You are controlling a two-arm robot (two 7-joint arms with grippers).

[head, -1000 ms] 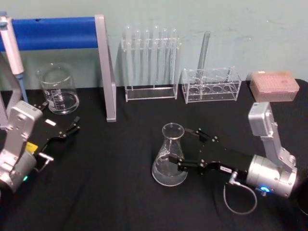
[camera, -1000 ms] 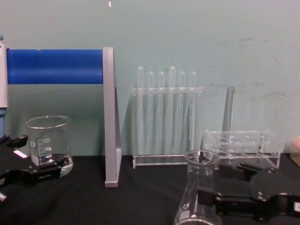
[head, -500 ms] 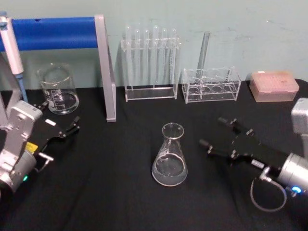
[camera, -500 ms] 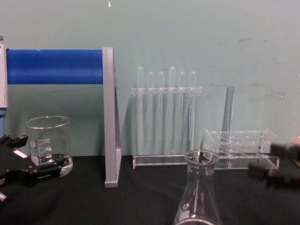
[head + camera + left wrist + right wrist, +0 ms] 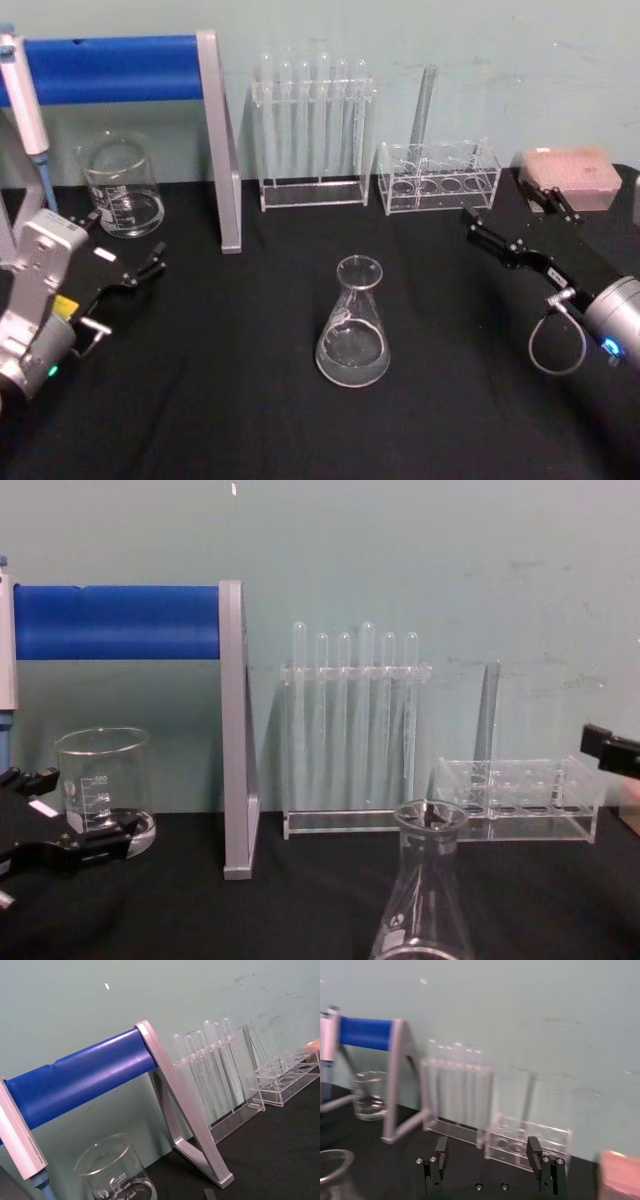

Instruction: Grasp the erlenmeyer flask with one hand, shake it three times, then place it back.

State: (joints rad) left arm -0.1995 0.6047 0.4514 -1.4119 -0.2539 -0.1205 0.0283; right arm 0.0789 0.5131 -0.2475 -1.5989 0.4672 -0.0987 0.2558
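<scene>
- Standing upright at mid-tabletop point(image 5: 250, 420), the erlenmeyer flask point(image 5: 353, 325) is free of any grip.
- Right end effector point(image 5: 508, 222): wide open, empty, well apart; release step judged complete.
- Left end effector point(image 5: 140, 265): parked near the beaker point(image 5: 121, 186).

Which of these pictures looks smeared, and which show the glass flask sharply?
The right wrist view is smeared: the test tube rack and blue bar look streaked, though the right end effector stays fairly crisp. The head view shows the erlenmeyer flask sharply on the black table; the chest view shows it sharply too, cut off at the bottom edge.
</scene>
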